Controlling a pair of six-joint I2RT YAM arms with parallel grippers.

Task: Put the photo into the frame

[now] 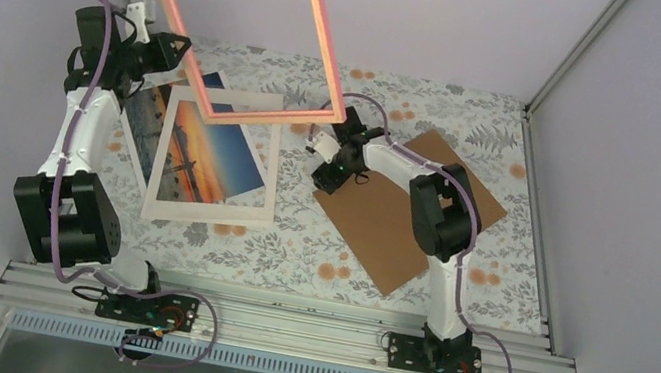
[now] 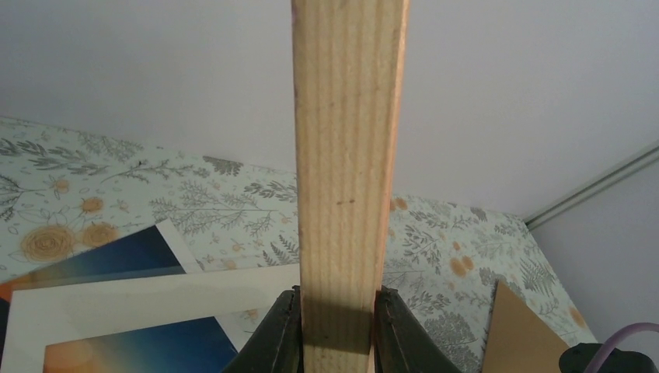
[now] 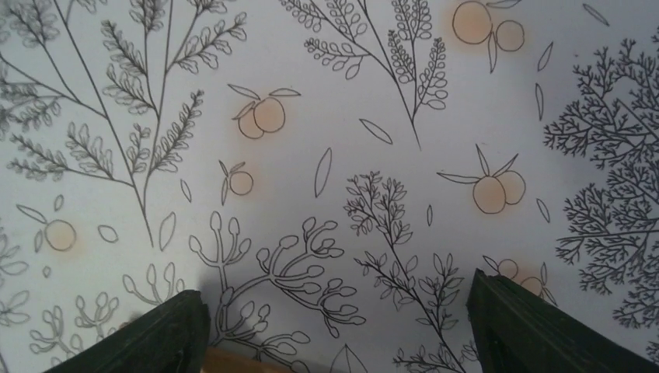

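Lowering the frame [image 1: 267, 118], clamped by one rail in the left gripper [image 1: 165, 58] and tilted aloft at 11 o'clock, is best done slowly, clear of the wide-open, empty right gripper [image 1: 330, 151], beside the photo [image 1: 206, 150] lying at 9 o'clock.

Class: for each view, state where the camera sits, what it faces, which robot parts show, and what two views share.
Top external: above, behind the bases, looking down; both arms, left gripper, right gripper show.
Left wrist: on that wrist, looking along the frame bar; its fingers clamp it.
Right wrist: on that wrist, looking down at the floral cloth; open fingers show.
Shared: top and left wrist both show the frame, photo, mat board.
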